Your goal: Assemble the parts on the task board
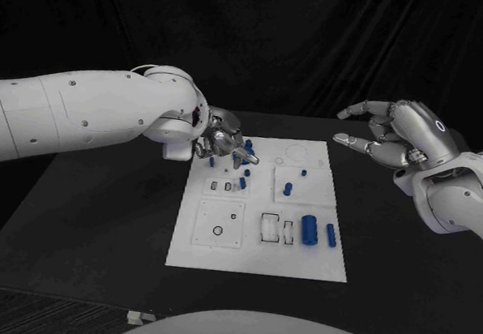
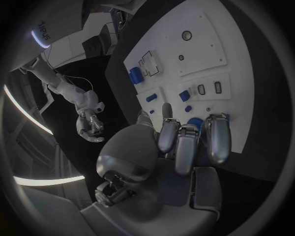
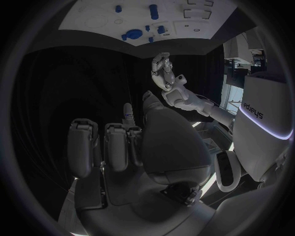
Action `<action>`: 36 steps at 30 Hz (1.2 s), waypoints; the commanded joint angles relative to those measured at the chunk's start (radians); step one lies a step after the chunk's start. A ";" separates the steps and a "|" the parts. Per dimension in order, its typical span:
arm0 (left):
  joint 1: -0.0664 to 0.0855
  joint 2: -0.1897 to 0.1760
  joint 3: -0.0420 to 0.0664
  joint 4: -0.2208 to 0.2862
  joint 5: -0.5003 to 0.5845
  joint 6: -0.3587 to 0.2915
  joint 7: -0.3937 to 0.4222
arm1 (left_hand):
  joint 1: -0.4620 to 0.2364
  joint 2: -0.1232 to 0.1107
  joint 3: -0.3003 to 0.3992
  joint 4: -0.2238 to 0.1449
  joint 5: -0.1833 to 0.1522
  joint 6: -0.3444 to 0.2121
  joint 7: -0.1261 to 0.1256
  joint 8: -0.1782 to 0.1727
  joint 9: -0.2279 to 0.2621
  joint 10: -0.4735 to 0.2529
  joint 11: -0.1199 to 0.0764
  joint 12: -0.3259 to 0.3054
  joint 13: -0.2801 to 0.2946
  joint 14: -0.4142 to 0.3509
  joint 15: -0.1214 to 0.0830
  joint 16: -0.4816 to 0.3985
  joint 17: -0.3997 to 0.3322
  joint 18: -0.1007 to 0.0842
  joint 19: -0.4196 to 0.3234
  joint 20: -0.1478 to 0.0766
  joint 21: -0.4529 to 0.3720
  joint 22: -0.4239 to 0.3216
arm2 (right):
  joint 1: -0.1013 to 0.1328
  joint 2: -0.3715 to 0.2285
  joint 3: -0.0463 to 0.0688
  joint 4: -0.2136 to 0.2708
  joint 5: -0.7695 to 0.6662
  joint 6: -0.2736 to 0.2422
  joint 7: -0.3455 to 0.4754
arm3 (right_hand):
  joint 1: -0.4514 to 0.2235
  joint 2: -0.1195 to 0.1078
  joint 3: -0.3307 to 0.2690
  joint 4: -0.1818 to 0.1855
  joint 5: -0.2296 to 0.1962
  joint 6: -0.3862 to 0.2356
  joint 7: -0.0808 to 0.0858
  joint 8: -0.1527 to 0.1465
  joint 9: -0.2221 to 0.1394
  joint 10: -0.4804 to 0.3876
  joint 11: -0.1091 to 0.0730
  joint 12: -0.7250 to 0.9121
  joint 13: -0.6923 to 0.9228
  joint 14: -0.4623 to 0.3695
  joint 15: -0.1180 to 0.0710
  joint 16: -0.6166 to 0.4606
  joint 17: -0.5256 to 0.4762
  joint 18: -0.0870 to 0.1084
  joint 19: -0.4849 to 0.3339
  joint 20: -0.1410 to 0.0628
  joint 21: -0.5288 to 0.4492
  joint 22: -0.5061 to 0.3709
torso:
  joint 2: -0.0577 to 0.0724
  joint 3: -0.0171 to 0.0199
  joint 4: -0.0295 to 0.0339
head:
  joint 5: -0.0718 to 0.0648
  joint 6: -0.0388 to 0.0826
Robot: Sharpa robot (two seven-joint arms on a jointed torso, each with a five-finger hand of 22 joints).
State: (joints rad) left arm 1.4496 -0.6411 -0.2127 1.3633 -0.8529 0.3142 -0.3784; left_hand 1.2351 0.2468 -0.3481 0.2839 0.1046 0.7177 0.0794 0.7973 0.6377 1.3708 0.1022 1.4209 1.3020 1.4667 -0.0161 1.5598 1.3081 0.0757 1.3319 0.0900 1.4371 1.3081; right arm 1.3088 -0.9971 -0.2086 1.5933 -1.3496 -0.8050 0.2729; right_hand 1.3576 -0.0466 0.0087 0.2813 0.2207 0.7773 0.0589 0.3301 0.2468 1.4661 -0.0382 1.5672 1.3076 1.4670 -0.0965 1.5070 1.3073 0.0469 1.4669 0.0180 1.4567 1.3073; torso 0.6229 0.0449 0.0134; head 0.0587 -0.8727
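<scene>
The white task board (image 1: pixel 255 258) lies in the middle of the black table, with small blue parts (image 1: pixel 287 190) on its far half and two bigger blue cylinders (image 1: pixel 308 229) at its near right. My left hand (image 1: pixel 221 142) hovers over the board's far left corner, fingers curled down over a blue part (image 2: pixel 195 122); I cannot tell whether they hold it. In the left wrist view the left hand (image 2: pixel 184 142) covers that corner of the board (image 2: pixel 203 49). My right hand (image 1: pixel 392 135) is raised beside the far right corner, fingers half curled, holding nothing.
Dark rectangular slots (image 1: pixel 270 227) and a small ring (image 1: pixel 218 231) mark the board's near half. Bare black table (image 1: pixel 93 232) surrounds the board on all sides. The right wrist view shows the board (image 3: pixel 92 14) and the left hand (image 3: pixel 164 73) across from it.
</scene>
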 commanded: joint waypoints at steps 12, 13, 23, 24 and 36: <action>-0.042 0.073 0.001 -0.086 0.000 0.035 -0.172 | -0.074 0.001 0.040 -0.003 0.007 0.066 -0.018 -0.037 0.101 0.200 -0.105 0.150 0.269 0.104 -0.028 0.011 0.263 -0.026 0.074 -0.020 0.041 0.105 | -0.003 -0.001 0.001 0.003 -0.007 0.003 -0.042 | 0.007 0.026 -0.006 -0.004 0.063 0.001 0.011 0.012 -0.011 0.105 0.012 0.004 0.263 0.074 0.008 -0.004 0.098 -0.015 0.056 0.002 -0.006 0.222 | -0.002 -0.0009 0.0014 | -0.005 0.000; -0.043 0.075 0.001 -0.088 0.000 0.034 -0.174 | -0.075 0.002 0.042 -0.003 0.008 0.066 -0.018 -0.039 0.102 0.200 -0.106 0.150 0.269 0.104 -0.028 0.011 0.263 -0.025 0.073 -0.020 0.041 0.104 | -0.003 -0.001 0.001 0.003 -0.007 0.003 -0.042 | 0.007 0.026 -0.006 -0.004 0.066 0.002 0.011 0.013 -0.011 0.105 0.013 0.004 0.263 0.074 0.008 -0.004 0.098 -0.015 0.056 0.003 -0.006 0.222 | -0.002 -0.0008 0.0013 | -0.005 0.000; -0.068 0.112 0.001 -0.130 0.000 0.010 -0.199 | -0.080 -0.006 0.091 -0.024 0.056 0.094 -0.010 -0.192 0.082 0.200 -0.099 0.150 0.269 0.104 -0.026 0.011 0.263 -0.026 0.073 -0.020 0.033 0.107 | -0.003 0.000 0.001 0.001 -0.007 0.011 -0.051 | 0.014 0.030 -0.006 -0.007 0.092 0.001 0.012 0.014 -0.016 0.105 0.014 0.004 0.263 0.074 0.009 -0.005 0.096 -0.015 0.056 0.004 -0.007 0.221 | -0.002 -0.0003 -0.0005 | -0.002 0.000; -0.069 0.114 0.001 -0.133 0.000 0.009 -0.199 | -0.080 -0.007 0.095 -0.026 0.057 0.097 -0.007 -0.209 0.076 0.200 -0.099 0.150 0.269 0.104 -0.024 0.011 0.263 -0.026 0.072 -0.019 0.031 0.105 | -0.003 0.000 0.001 0.001 -0.007 0.011 -0.051 | 0.014 0.030 -0.006 -0.007 0.092 0.001 0.012 0.014 -0.016 0.105 0.014 0.004 0.263 0.074 0.009 -0.005 0.096 -0.015 0.056 0.004 -0.007 0.221 | -0.001 -0.0003 -0.0007 | -0.002 0.000; -0.081 0.143 0.001 -0.163 0.000 -0.002 -0.188 | -0.081 -0.014 0.144 -0.049 0.068 0.133 0.008 -0.355 0.029 0.200 -0.083 0.150 0.269 0.104 -0.010 0.011 0.263 -0.020 0.051 -0.005 0.012 0.091 | -0.005 0.002 0.001 -0.002 -0.007 0.018 -0.060 | 0.014 0.030 -0.006 -0.007 0.096 -0.001 0.013 0.013 -0.018 0.105 0.014 0.004 0.263 0.073 0.009 -0.006 0.093 -0.014 0.055 0.004 -0.009 0.221 | -0.002 -0.0002 0.0003 | -0.011 0.000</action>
State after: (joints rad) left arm 1.3712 -0.5011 -0.2126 1.2029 -0.8544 0.3242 -0.5700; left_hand 1.1541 0.2384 -0.2076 0.2344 0.1677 0.8418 0.0875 0.4459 0.6671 1.4209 0.0591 1.4254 1.3117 1.4662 -0.0330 1.5682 1.3078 0.0610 1.3899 0.0869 1.4517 1.3078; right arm 1.3057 -0.9955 -0.2086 1.5915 -1.3505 -0.7929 0.2360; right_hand 1.3725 -0.0247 0.0057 0.2784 0.3129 0.7773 0.0659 0.3399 0.2298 1.4660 -0.0309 1.5672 1.3074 1.4670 -0.0965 1.5070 1.3078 0.0468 1.4669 0.0180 1.4519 1.3078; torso 0.6216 0.0451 0.0130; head 0.0493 -0.8728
